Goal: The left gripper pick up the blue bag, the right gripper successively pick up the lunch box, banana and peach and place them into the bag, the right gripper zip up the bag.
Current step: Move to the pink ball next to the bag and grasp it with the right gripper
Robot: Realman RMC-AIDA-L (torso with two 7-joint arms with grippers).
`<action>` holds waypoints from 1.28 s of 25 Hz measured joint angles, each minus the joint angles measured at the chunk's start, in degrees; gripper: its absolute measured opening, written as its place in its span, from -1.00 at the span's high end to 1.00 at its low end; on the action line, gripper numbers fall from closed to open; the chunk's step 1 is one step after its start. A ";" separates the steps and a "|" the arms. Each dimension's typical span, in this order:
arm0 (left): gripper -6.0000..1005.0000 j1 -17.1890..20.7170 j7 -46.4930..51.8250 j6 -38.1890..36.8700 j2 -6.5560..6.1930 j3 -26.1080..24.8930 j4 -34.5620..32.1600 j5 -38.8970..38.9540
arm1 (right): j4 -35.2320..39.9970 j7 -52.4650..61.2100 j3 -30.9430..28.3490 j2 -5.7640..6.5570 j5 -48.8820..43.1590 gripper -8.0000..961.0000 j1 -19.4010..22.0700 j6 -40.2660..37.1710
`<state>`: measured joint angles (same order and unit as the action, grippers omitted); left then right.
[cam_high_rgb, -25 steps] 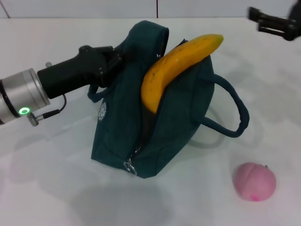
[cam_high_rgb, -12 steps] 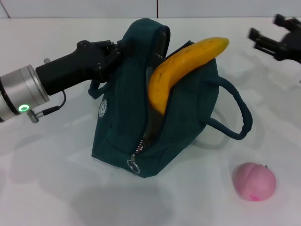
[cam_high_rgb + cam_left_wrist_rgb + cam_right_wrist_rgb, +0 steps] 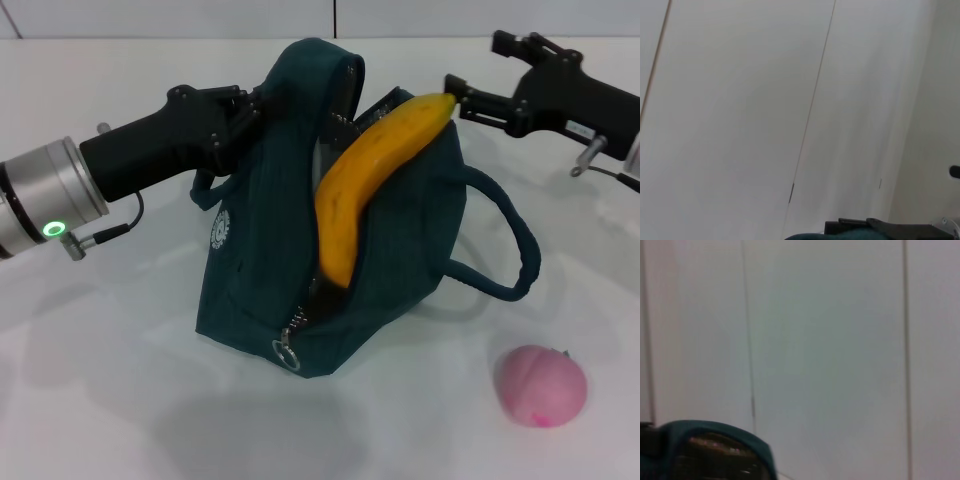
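The dark blue-green fabric bag with loop handles stands near the middle of the white desk, its mouth unzipped. The black left gripper is clenched on the bag's upper rim at the side toward the desk's left edge, holding it up. A long yellow banana sits only half inside, its lower end in the opening and its upper end leaning out over the rim. The black right gripper hovers at that upper tip, jaws released and spread, apparently not gripping it. The risk as I judge it: a nudge from those open fingers could lever the banana out, or tip the soft bag toward the right edge. The zip cannot close while the banana protrudes. The round pink peach waits near the front right corner, well apart from the bag.
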<state>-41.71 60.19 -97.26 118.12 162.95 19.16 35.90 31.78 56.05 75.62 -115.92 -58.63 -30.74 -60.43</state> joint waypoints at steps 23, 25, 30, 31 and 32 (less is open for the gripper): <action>0.92 0.25 0.19 -0.22 -0.08 0.00 -0.09 1.06 | 8.00 -0.49 4.20 1.92 9.87 -0.82 9.08 -7.19; 0.92 0.25 0.20 -0.22 -0.16 0.00 -0.08 1.09 | 7.44 3.97 4.17 3.54 7.65 -0.82 10.85 -11.72; 0.92 0.12 0.07 -0.22 -0.22 0.00 -0.08 1.11 | 1.12 11.60 4.11 6.03 0.37 -0.82 11.26 -20.10; 0.92 0.00 0.04 -0.22 -0.18 0.00 -0.09 1.11 | -0.04 11.88 4.12 6.10 -0.96 -0.81 11.14 -20.30; 0.92 -0.08 0.04 -0.21 -0.14 0.00 -0.08 1.11 | -0.78 11.93 4.11 6.01 -1.98 -0.81 10.99 -19.99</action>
<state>-41.79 60.23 -97.47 117.98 162.95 19.08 37.01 31.01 67.98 79.73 -109.90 -60.61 -19.74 -80.41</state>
